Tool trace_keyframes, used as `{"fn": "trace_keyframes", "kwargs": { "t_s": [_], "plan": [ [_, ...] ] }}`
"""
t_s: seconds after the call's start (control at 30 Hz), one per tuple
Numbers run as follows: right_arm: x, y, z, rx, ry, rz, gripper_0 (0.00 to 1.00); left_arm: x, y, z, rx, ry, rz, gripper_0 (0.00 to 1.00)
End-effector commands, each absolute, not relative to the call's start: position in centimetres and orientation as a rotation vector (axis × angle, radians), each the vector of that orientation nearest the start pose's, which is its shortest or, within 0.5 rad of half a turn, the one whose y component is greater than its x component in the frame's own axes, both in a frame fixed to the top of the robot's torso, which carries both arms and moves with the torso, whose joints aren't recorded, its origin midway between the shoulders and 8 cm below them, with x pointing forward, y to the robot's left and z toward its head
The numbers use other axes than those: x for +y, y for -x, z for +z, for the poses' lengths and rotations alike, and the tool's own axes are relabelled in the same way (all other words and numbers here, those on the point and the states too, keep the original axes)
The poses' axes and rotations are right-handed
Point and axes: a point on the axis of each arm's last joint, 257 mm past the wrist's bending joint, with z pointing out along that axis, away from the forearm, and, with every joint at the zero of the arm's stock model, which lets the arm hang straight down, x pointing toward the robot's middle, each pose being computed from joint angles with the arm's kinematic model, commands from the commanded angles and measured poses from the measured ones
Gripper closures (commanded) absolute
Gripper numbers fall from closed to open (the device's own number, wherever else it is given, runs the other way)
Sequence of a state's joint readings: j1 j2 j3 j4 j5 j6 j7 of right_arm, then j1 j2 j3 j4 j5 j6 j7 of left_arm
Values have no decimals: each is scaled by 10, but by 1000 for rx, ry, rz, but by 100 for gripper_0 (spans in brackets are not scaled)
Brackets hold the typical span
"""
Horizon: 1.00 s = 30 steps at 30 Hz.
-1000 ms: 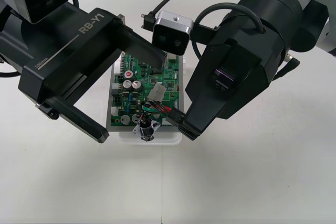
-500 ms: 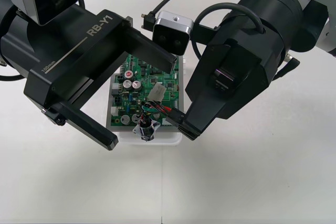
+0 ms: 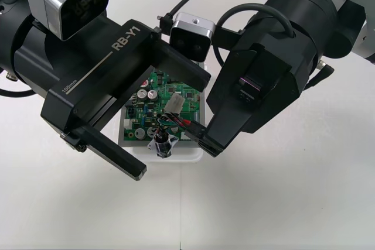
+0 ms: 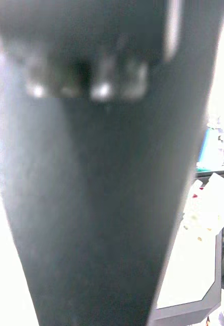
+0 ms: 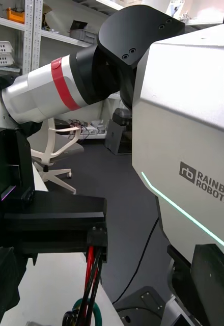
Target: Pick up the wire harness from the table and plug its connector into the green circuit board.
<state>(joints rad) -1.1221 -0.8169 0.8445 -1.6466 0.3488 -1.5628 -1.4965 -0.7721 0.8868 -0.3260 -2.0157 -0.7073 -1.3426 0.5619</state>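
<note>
The green circuit board (image 3: pixel 139 113) sits on its white base (image 3: pixel 184 155) at the table's middle. My right gripper (image 3: pixel 200 133) is high over the board's near right corner, shut on the harness (image 3: pixel 177 122). The red, black and green strands run from it to the round metal socket (image 3: pixel 163 143), which hangs above the board's near edge. I cannot make out the plug. My left gripper (image 3: pixel 173 126) hangs open above the board, one finger on each side of the harness. In the left wrist view the right gripper (image 5: pixel 95 239) pinches the harness with its red and black wires (image 5: pixel 93 270).
The right arm's wrist camera (image 3: pixel 191 34) stands over the board's far edge, close to the left gripper's far finger. Bare table (image 3: pixel 263 203) lies all around the board. A strip of dark floor with cables runs beyond the far edge.
My left gripper has slid right and nearer, so it now covers more of the board's left side. The right gripper and the harness have stayed put.
</note>
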Motion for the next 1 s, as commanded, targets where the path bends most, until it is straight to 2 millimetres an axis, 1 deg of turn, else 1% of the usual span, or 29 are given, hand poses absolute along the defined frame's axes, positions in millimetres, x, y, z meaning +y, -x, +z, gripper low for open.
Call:
{"fn": "trace_keyframes", "kwargs": {
  "t_s": [0.03, 0.5, 0.7, 0.8, 1.0],
  "plan": [
    [-6, -180, 45, 2255, 1710, 2236, 100, 2, -201, 67, 907, -1838, -1327, 0],
    [-6, -180, 45, 2254, 1710, 2238, 100, 2, -198, 66, 922, -1846, -1332, 0],
    [-6, -180, 45, 2254, 1710, 2238, 100, 0, -201, 61, 934, -1852, -1305, 0],
    [-6, -180, 45, 2254, 1710, 2238, 100, 0, -200, 57, 946, -1859, -1313, 0],
    [-6, -180, 45, 2248, 1713, 2238, 100, -1, -199, 57, 944, -1862, -1313, 0]
  ]
}}
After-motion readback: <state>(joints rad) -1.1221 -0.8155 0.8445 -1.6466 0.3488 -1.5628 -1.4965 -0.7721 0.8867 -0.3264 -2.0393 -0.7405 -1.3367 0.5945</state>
